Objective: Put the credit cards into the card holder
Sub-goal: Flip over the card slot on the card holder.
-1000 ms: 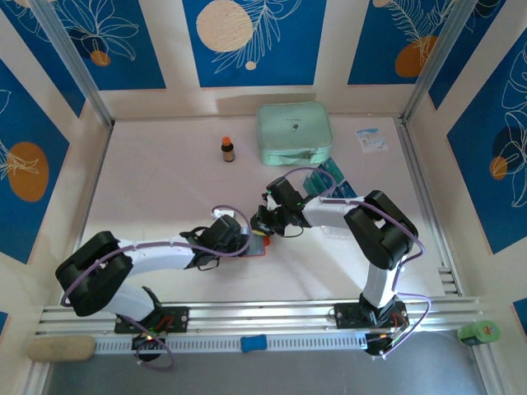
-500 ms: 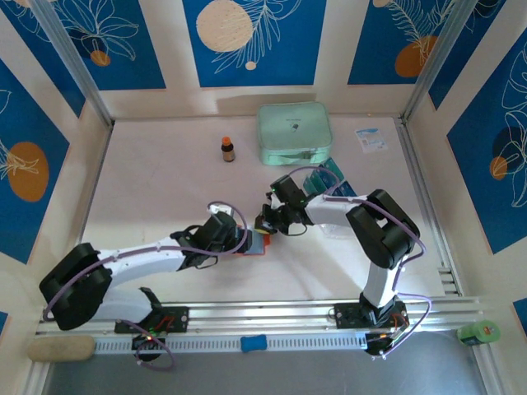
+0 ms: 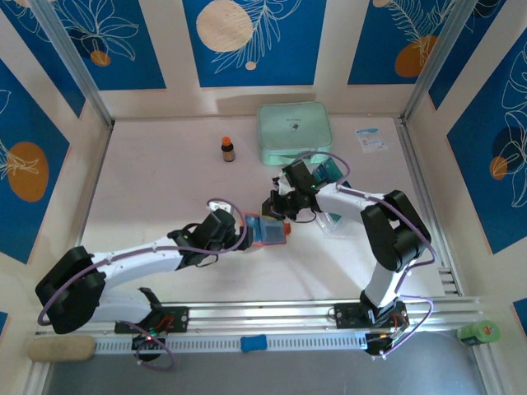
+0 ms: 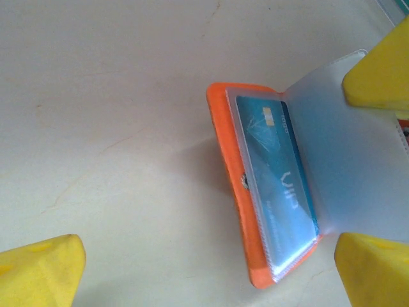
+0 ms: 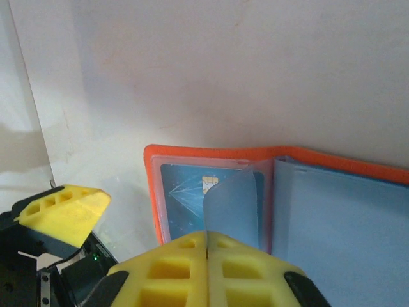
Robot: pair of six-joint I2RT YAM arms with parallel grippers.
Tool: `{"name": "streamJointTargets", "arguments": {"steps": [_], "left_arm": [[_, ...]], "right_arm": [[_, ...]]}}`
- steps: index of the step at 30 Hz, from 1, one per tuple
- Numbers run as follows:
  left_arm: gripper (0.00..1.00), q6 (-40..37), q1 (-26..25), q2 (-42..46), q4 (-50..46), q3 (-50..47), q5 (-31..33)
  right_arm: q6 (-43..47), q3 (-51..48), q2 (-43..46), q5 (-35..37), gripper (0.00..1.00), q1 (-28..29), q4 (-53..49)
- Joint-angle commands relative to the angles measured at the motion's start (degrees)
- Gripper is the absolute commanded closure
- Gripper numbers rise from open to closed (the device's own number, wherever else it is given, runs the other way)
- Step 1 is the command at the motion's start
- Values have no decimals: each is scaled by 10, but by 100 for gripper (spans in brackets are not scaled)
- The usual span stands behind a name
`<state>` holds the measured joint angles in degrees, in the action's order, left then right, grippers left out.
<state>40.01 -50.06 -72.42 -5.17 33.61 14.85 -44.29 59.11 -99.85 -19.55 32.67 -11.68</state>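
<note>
The orange card holder [image 3: 268,232] lies open on the table between my two grippers. One teal credit card [image 4: 278,185] sits in its clear sleeve, chip showing [image 5: 185,198]. My right gripper [image 5: 208,252] is shut on a translucent sleeve leaf [image 5: 233,204] of the holder and holds it curled up; it stands just behind the holder [image 3: 282,212]. My left gripper [image 4: 204,272] is open, its fingers either side of the holder's near corner [image 4: 233,179] without touching it, at the holder's left [image 3: 247,229]. More teal credit cards [image 3: 336,174] lie behind the right arm, partly hidden.
A mint-green zip case [image 3: 294,132] lies at the back, a small brown bottle [image 3: 228,150] to its left and a white paper slip [image 3: 371,140] to its right. Walls close in the table on three sides.
My left gripper has opened wide and let go of the holder. The right gripper has drawn back and to the right with the sleeve leaf, and the holder now lies spread open, slightly further right.
</note>
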Motion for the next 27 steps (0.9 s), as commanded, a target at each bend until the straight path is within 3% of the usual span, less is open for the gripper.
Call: {"name": "streamJointTargets", "arguments": {"steps": [1,6,11,27], "left_arm": [[0,0,-3,7,-9,15,4],[0,0,-3,10,-11,15,7],[0,-2,-3,19,-17,13,15],[0,-2,-1,7,-11,-12,25]], "right_arm": [[1,14,-3,-25,79,17,-17],[-24,16,-13,-18,61,46,-1],[-63,15,-30,-16,51,68,30],[-148,-7,-63,5,48,86,98]]}}
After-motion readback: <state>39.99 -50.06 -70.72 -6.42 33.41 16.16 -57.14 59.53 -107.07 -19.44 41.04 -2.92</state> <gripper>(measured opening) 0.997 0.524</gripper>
